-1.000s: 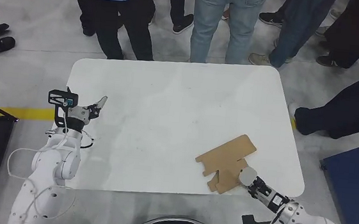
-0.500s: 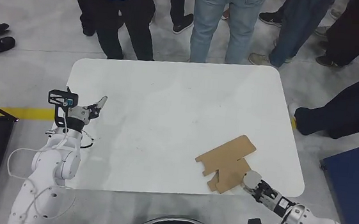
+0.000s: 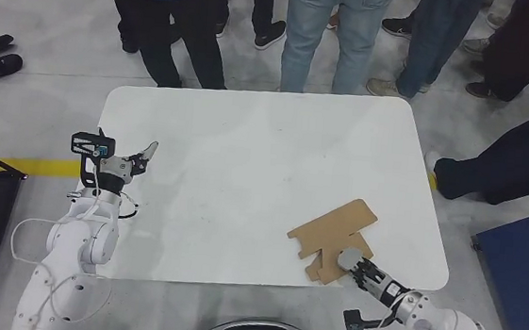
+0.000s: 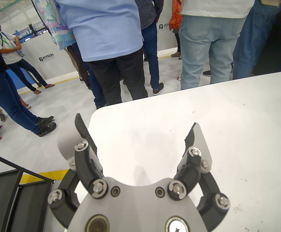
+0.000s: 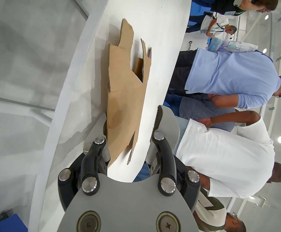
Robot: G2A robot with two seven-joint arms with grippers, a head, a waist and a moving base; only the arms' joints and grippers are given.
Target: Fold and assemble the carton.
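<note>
Top view shows the carton (image 3: 334, 230) as a flat brown cardboard blank lying on the white table (image 3: 266, 146), in the near right part, close to the near edge and well apart from the left side. It lies at a slant, with its long side running from near left to far right, and it has notched flaps along its near left side.

In that view, the right gripper (image 3: 347, 260) sits at the carton's near end, just at the table's near edge. In the right wrist view the right gripper (image 5: 131, 123) has its fingers spread wide. The near end of the carton (image 5: 125, 94) lies in the gap between them, closer to one finger than the other. The fingers are not pressed together on the cardboard, and whether that nearer finger touches its edge cannot be told.

At the table's left edge, the left gripper (image 3: 137, 159) hangs far from the carton. The left wrist view shows the left gripper (image 4: 136, 125) spread wide with nothing between its fingers, above the bare table (image 4: 219, 109) near its far left corner.
</note>
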